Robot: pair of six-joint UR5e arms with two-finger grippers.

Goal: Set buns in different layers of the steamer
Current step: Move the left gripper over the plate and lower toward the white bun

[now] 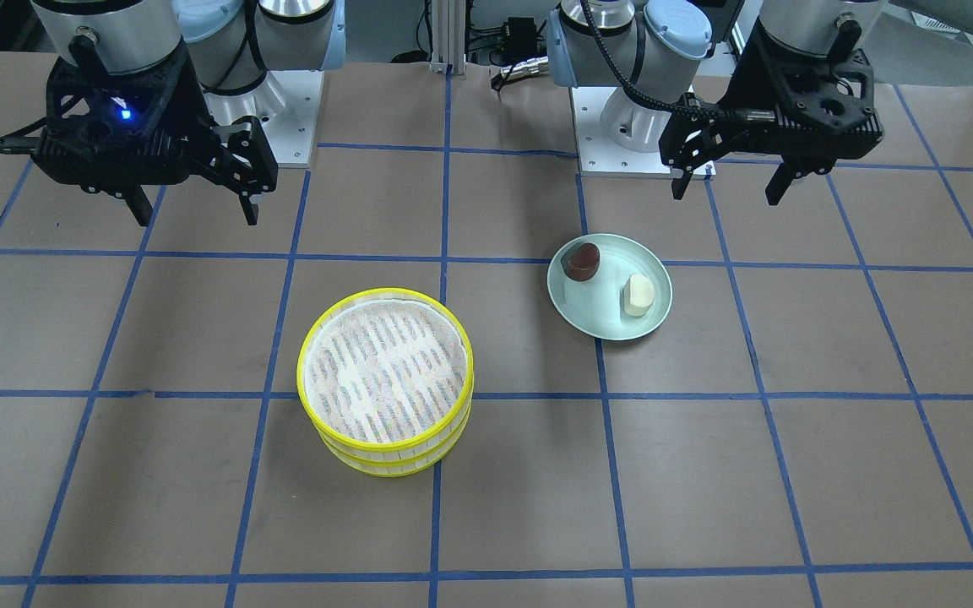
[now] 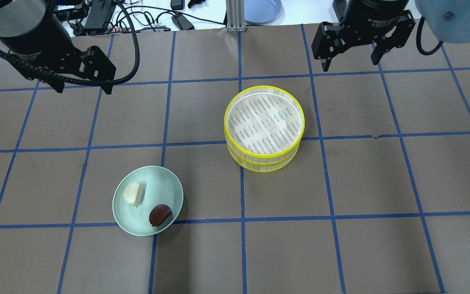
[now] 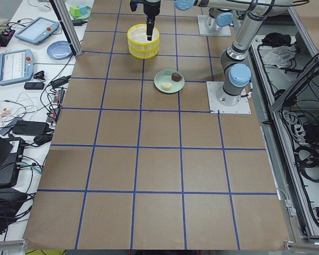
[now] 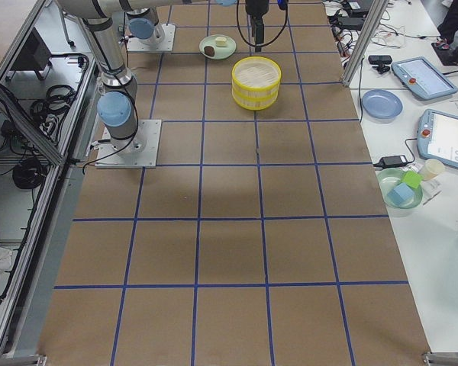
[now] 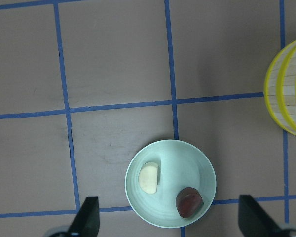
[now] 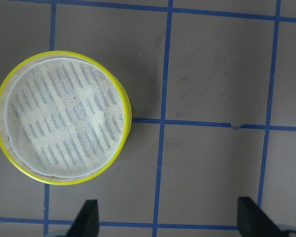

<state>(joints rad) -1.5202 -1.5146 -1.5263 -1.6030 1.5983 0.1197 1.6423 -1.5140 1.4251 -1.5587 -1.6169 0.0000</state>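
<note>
The two-tier steamer [image 2: 264, 122] with yellow rims stands stacked mid-table, and its top mesh floor is empty; it also shows in the front view [image 1: 385, 371] and the right wrist view [image 6: 64, 123]. A dark reddish-brown bun [image 2: 160, 214] and a cream-white bun [image 2: 132, 194] lie on a pale green plate [image 2: 157, 183]; the left wrist view shows both, brown [image 5: 189, 202] and cream [image 5: 149, 177]. My left gripper [image 2: 85, 87] is open and empty, high above and beyond the plate. My right gripper [image 2: 350, 64] is open and empty, to the right of the steamer.
The table is brown with a blue tape grid. The two arm bases [image 1: 622, 118] stand at the robot's edge. A blue plate [image 2: 261, 10], cables and tablets [image 4: 420, 76] lie on the white bench past the table's far edge.
</note>
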